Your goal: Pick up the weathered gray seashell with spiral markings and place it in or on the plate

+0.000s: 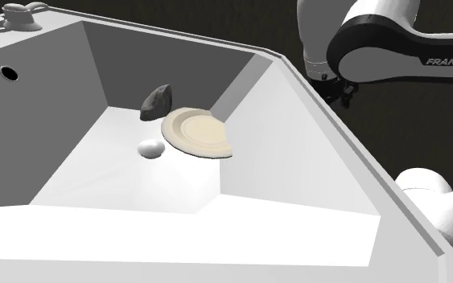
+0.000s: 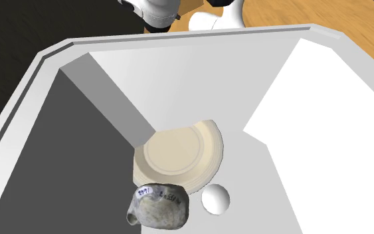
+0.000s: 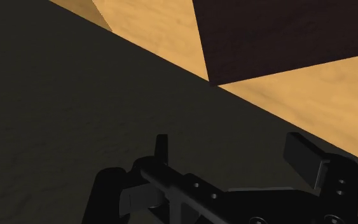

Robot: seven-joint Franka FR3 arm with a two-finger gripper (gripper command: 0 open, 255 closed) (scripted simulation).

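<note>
The gray, rough seashell (image 1: 156,102) (image 2: 160,206) rests on the floor of a white sink basin, touching the rim of the cream plate (image 1: 200,133) (image 2: 179,156). The plate lies on the basin floor, tucked against a sloping wall. My black gripper (image 1: 343,93) hangs outside the basin, beyond its rim at the shoulder view's right, well away from shell and plate. In the wrist view the gripper (image 3: 234,159) is open, its fingers (image 3: 161,149) wide apart with nothing between them, over a dark surface and tan wood.
A small white round object (image 1: 150,149) (image 2: 215,199) sits on the basin floor beside plate and shell. Steep sink walls (image 1: 297,153) enclose the basin. A tap fitting (image 1: 23,14) and a round hole (image 1: 9,72) are at the shoulder view's upper left.
</note>
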